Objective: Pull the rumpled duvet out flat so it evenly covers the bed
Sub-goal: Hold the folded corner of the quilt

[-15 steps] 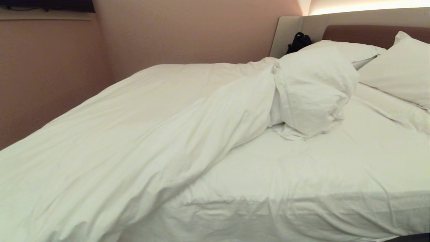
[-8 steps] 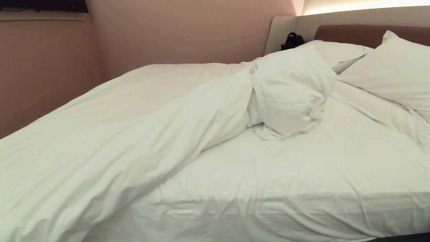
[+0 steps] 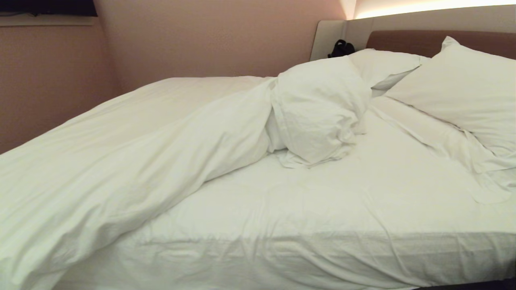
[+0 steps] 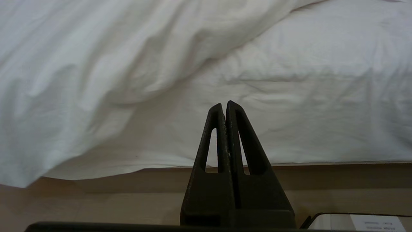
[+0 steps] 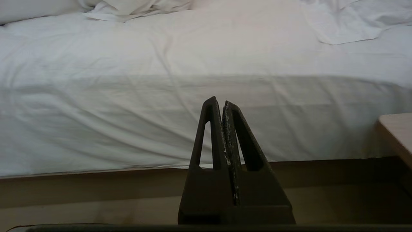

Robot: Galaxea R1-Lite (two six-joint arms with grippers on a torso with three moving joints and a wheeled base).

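Duvet [image 3: 133, 153] bunched on bed's [image 3: 322, 209] left; left gripper [image 4: 224, 106] apart, pinched closed.

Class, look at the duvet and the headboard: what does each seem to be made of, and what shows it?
Duvet: probably a matte cotton-like woven cover over soft filling, given its fine creases and puffy folds.
Headboard: brown, smooth and padded-looking, perhaps leatherette or fabric; it is too far off to tell which.
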